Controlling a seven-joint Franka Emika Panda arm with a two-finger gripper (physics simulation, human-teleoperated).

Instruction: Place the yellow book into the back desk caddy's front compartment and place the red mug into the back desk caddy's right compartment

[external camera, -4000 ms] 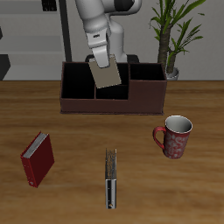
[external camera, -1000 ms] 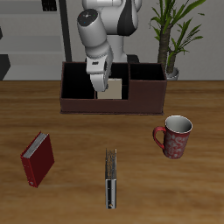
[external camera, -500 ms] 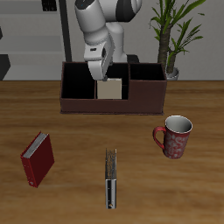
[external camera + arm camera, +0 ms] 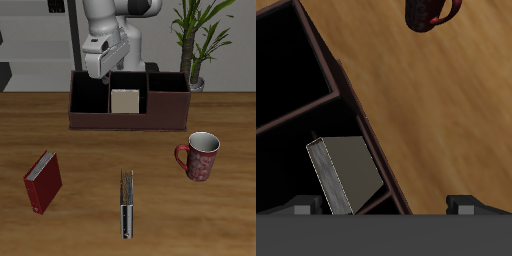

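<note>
I let go of the yellow book (image 4: 124,101) and it dropped into the front compartment (image 4: 126,108) of the back desk caddy (image 4: 90,119). My gripper (image 4: 100,72) went up.

White glossy arm (image 4: 112,25), rounded bulky segments, dark joint seams; grey tool (image 4: 384,205) body with two dark finger tips.

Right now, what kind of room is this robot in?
Probably a pretend study or office, made in a computer. There's a wooden desk, a desk caddy holding a yellow book, other books lying about, and a potted plant behind.
</note>
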